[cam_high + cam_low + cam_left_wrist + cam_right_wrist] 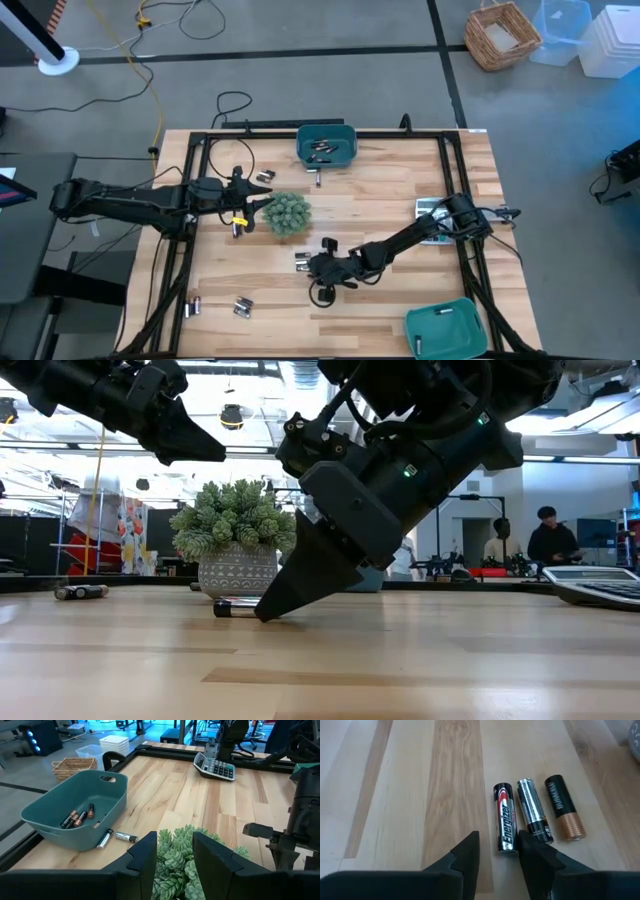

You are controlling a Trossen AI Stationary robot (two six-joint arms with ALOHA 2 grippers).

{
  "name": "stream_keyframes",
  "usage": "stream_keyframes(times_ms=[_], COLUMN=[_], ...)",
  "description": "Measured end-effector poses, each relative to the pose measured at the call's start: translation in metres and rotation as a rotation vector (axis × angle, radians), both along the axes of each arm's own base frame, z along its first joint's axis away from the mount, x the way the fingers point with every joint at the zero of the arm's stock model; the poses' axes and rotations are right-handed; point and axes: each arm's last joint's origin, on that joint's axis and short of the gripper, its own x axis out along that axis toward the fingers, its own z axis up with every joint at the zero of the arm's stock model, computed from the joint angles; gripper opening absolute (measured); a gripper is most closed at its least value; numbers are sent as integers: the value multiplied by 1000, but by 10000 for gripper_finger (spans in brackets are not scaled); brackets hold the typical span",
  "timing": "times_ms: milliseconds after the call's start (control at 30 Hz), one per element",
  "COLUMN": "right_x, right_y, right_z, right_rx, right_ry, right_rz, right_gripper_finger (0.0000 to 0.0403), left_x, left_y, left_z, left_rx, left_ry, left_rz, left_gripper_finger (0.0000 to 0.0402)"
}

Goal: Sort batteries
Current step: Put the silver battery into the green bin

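Wooden table bears three batteries before the right gripper, fingers parted.

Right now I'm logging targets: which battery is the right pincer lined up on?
Find the small plant mid-table; three batteries lie side by side just in front of it, under the right pincer. Its open fingers straddle the end one, the Energizer battery, black and silver with red, unlike the copper-ended one.

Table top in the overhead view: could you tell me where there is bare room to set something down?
Bare wood lies between the top teal bin and the calculator, and between the loose batteries and the lower teal bin. It is crowded around the plant, near the left gripper and right gripper.
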Motion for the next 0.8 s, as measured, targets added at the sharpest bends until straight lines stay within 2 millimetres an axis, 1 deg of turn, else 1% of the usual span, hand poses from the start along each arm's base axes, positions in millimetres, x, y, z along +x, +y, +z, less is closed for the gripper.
stream_keyframes(times_ms=[267,367,467,800], right_x=[0,-1,-1,-1], right_y=[-1,-1,-1,1], right_z=[0,-1,-1,0], right_rx=[-3,-2,-2,-12], right_ry=[10,17,18,11], right_rz=[-4,-7,-8,8], right_gripper_finger=[78,61,53,50], left_x=[0,0,0,0], left_y=[0,0,0,0], left_z=[0,0,0,-1], left_rx=[0,0,0,0], left_ry=[0,0,0,8], left_rz=[0,0,0,0], left_gripper_finger=[118,118,118,118])
